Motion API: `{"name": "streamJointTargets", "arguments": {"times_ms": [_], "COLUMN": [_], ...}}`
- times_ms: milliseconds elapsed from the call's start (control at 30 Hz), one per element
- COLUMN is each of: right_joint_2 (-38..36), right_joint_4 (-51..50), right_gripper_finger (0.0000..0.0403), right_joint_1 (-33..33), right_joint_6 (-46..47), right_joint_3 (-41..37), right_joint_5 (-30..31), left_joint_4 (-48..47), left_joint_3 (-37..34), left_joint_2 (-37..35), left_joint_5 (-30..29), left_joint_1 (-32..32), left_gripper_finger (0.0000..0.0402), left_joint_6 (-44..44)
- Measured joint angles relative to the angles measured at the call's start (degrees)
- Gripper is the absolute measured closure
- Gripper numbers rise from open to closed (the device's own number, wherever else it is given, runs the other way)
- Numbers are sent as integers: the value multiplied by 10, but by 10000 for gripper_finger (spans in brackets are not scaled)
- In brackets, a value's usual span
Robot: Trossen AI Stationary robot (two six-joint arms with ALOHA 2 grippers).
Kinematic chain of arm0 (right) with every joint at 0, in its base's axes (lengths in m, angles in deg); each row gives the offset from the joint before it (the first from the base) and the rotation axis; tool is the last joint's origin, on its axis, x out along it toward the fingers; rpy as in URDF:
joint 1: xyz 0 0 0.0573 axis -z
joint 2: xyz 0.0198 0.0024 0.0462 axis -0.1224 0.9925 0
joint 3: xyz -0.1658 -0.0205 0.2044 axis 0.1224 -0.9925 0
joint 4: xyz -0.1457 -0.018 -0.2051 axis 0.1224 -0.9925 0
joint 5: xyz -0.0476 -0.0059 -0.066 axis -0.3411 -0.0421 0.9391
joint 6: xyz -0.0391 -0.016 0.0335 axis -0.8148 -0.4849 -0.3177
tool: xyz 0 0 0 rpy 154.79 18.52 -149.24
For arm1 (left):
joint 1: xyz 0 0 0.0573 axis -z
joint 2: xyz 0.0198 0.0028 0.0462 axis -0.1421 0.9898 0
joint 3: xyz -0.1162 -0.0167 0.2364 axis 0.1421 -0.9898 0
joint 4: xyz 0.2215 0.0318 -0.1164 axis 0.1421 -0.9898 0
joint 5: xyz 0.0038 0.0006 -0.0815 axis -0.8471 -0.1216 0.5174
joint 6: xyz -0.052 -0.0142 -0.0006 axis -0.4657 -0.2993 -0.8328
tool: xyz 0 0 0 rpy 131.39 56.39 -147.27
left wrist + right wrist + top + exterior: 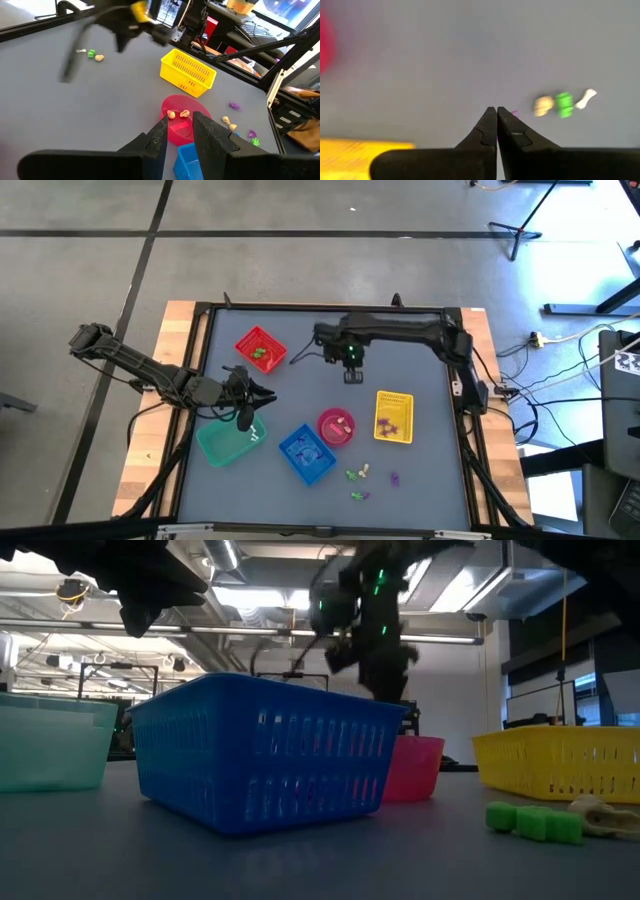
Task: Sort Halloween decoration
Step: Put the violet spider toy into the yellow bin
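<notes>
Trinkets (360, 476) partly sorted; several lay loose by blue basket (306, 454); right gripper (353, 375) closed, maybe pinching purple bit; left gripper (246, 418) half-apart, empty.

No readable text, label or number shows anywhere.

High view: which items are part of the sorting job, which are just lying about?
Job:
- loose trinkets
- red basket
- yellow basket
- blue basket
- teal basket
- pink bowl
- left tool, over teal basket
- right tool, shut, mid-table

Lying about:
- cables on the floor
- stand legs
</notes>
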Motion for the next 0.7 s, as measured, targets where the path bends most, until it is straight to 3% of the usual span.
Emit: {"name": "streamJointTargets", "arguments": {"times_ms": [467, 567, 700], "right_joint_2": [-108, -121, -125], "right_joint_4": [-71, -82, -84], "right_gripper_finger": [402, 402, 402], "right_joint_1": [-205, -259, -334], "right_joint_6": [178, 253, 352], "right_joint_3": [0, 1, 1], "right_joint_5": [7, 58, 174], "left_joint_4": [0, 0, 3], "left_joint_3": [0, 0, 0], "left_joint_2": [0, 0, 0], "left_joint_5": [4, 4, 5], "left_joint_1": [1, 6, 13], "left_gripper_finger": [325, 325, 325], "left_joint_6": [-2, -1, -1]}}
